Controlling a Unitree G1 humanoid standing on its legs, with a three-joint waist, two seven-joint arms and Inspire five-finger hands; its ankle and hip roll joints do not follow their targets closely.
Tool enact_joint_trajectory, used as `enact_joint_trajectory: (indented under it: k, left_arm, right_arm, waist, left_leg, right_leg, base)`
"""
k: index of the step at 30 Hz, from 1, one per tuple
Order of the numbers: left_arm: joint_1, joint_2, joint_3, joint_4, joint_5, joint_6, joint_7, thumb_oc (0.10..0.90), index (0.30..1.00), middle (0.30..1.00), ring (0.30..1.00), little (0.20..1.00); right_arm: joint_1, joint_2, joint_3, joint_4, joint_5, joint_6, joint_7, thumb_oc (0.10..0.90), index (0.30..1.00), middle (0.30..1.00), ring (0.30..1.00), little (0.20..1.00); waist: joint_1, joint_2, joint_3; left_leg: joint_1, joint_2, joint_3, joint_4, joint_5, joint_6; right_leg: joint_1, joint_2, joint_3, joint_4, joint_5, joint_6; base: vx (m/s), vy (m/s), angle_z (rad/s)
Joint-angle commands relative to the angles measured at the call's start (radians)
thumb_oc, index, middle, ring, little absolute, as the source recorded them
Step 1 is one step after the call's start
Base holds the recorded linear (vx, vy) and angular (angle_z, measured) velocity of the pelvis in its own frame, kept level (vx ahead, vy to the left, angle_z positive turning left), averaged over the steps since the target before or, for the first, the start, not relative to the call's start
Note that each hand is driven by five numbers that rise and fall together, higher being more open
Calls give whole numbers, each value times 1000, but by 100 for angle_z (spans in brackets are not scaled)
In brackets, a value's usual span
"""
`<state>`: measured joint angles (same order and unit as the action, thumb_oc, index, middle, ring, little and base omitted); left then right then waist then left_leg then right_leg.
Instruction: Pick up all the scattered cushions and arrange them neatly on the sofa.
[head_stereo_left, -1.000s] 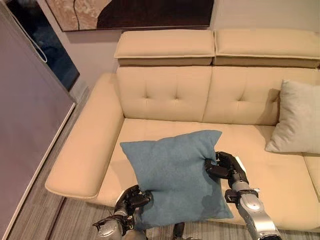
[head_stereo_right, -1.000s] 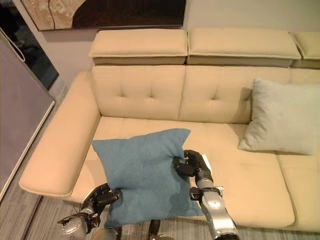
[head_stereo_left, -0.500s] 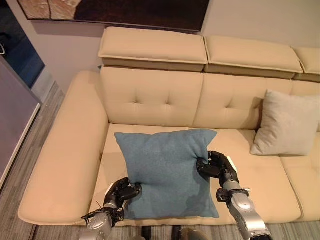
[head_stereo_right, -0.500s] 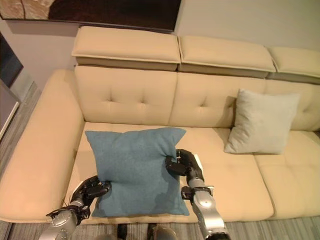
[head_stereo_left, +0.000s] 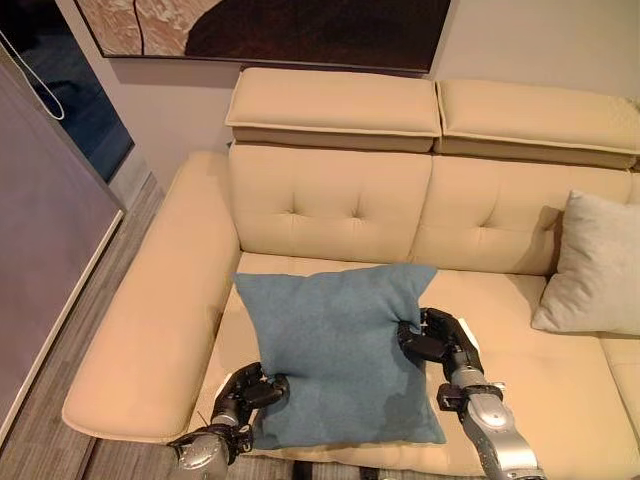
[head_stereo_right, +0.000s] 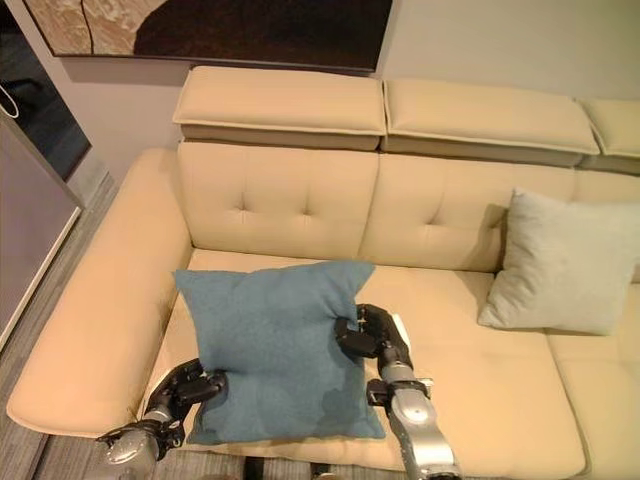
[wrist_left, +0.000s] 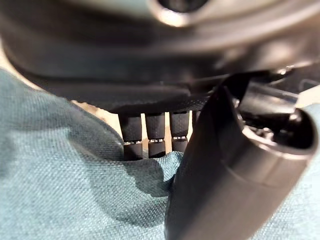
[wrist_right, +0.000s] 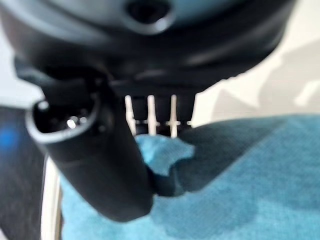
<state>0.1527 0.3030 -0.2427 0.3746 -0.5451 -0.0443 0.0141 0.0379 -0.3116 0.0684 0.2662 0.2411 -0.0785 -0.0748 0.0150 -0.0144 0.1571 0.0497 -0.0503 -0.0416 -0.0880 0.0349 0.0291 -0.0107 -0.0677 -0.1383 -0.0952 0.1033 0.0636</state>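
A blue cushion (head_stereo_left: 335, 345) is held over the left seat of the beige sofa (head_stereo_left: 330, 200), its top tilted toward the backrest. My left hand (head_stereo_left: 248, 390) pinches its lower left corner, thumb and fingers curled on the cloth (wrist_left: 75, 175). My right hand (head_stereo_left: 435, 340) pinches the cushion's right edge, with blue fabric (wrist_right: 165, 150) bunched between thumb and fingers. A pale grey cushion (head_stereo_left: 595, 265) leans upright against the backrest on the right seat.
The sofa's wide left armrest (head_stereo_left: 150, 320) lies beside my left hand. A dark framed picture (head_stereo_left: 270, 30) hangs on the wall above. A grey panel (head_stereo_left: 40, 240) stands at the left, over a wood-look floor (head_stereo_left: 110, 450).
The camera has swung about, so the whole scene shifts. Both hands keep their grip, and the blue cushion has moved from over the seat's front edge onto the seat.
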Motion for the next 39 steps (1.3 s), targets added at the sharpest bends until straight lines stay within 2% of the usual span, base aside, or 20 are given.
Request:
enact_joint_trajectory:
  k: [1,8,10,14,15,17,18,21,23,24,28,29,30,34,39]
  left_arm:
    - [-197,-32,-18,-165,25,-166,-14,400,300,300,300,300]
    - [-346,-41,-72,-135,82,-204,68,400,300,300,300,300]
    - [-492,-54,-113,-78,97,-235,140,400,300,300,300,300]
    - [-737,-40,-165,25,110,-274,238,400,300,300,300,300]
    - [-740,-40,-164,27,110,-274,238,400,300,300,300,300]
    - [-850,-23,-183,74,125,-289,279,400,300,300,300,300]
    - [-948,-6,-204,115,144,-296,315,400,300,300,300,300]
    - [-1024,3,-217,150,159,-302,335,400,300,300,300,300]
    - [-1098,10,-230,178,189,-303,364,400,300,300,300,300]
    - [-1190,1,-241,217,210,-308,408,400,300,300,300,300]
    - [-1235,-15,-243,227,215,-316,432,400,300,300,300,300]
    - [-1256,-18,-247,237,216,-317,440,745,818,818,818,818]
    - [-1282,-26,-242,250,204,-316,448,800,900,900,900,900]
    - [-1274,-26,-237,237,184,-314,440,800,900,900,900,900]
    - [-1168,-14,-208,183,171,-297,407,800,900,900,900,900]
  right_arm:
    - [-76,-19,29,-111,-28,-108,-8,400,300,300,300,300]
    - [-215,-26,55,-96,-83,-150,-120,400,300,300,300,300]
    - [-352,-26,91,-57,-114,-172,-210,400,300,300,300,300]
    - [-576,-30,152,40,-139,-182,-314,400,300,300,300,300]
    - [-579,-30,152,41,-139,-183,-314,400,300,300,300,300]
    - [-689,-47,172,95,-147,-183,-357,400,300,300,300,300]
    - [-791,-65,186,140,-151,-181,-392,400,300,300,300,300]
    - [-869,-78,195,168,-162,-184,-421,400,300,300,300,300]
    - [-935,-98,202,188,-190,-185,-461,400,300,300,300,300]
    - [-1017,-134,219,215,-246,-173,-521,400,300,300,300,300]
    - [-1064,-147,229,242,-274,-165,-555,400,300,300,300,300]
    - [-1089,-158,236,263,-282,-158,-566,569,554,554,554,554]
    - [-1118,-171,244,292,-279,-146,-580,800,900,900,900,900]
    - [-1133,-195,257,330,-271,-125,-572,800,900,900,900,900]
    - [-1056,-218,231,324,-254,-107,-537,800,900,900,900,900]
  waist:
    - [-4,-7,-92]
    - [-23,29,-70]
    - [-33,49,-55]
    - [-37,62,-46]
    - [-38,62,-49]
    - [-37,63,-54]
    - [-34,61,-60]
    - [-33,58,-67]
    - [-33,56,-72]
    - [-31,52,-74]
    - [-31,50,-73]
    - [-30,49,-71]
    - [-27,48,-70]
    - [-23,45,-67]
    - [-20,39,-66]
  left_leg:
    - [-39,49,32,1,-73,-63]
    - [-142,52,35,1,-44,-72]
    - [-214,50,31,1,-22,-82]
    - [-319,44,29,1,7,-96]
    - [-326,43,29,1,11,-95]
    - [-372,38,29,1,24,-101]
    - [-405,38,33,1,30,-107]
    - [-437,37,35,1,42,-110]
    - [-459,34,33,1,47,-113]
    - [-474,31,35,1,48,-118]
    - [-491,29,34,1,56,-119]
    - [-497,28,33,1,59,-121]
    - [-499,28,34,1,55,-122]
    - [-508,25,30,1,64,-122]
    - [-491,27,27,1,54,-124]
  right_leg:
    - [25,-16,-36,8,-117,66]
    - [-73,-16,-26,8,-106,70]
    - [-150,-17,-16,8,-88,73]
    - [-255,-13,0,8,-55,74]
    - [-261,-14,-1,8,-52,75]
    - [-304,-12,6,8,-39,75]
    - [-338,-13,10,8,-33,77]
    - [-369,-15,15,8,-25,78]
    - [-395,-17,20,8,-20,80]
    - [-414,-17,21,8,-19,81]
    - [-433,-19,21,8,-13,82]
    - [-439,-18,22,8,-11,82]
    - [-444,-17,21,8,-12,83]
    - [-452,-19,18,8,-6,83]
    - [-436,-20,13,8,-14,82]
  base:
    - [-85,-29,6]
    - [-103,4,2]
    - [-226,43,3]
    - [-149,28,2]
    - [-72,7,-1]
    - [-76,20,-3]
    - [-63,16,-8]
    - [-20,15,-9]
    - [0,0,0]
    - [-9,1,-4]
    - [-8,1,-1]
    - [-11,-8,-7]
    - [-22,-5,-7]
    - [-5,-3,-1]
    - [0,0,0]
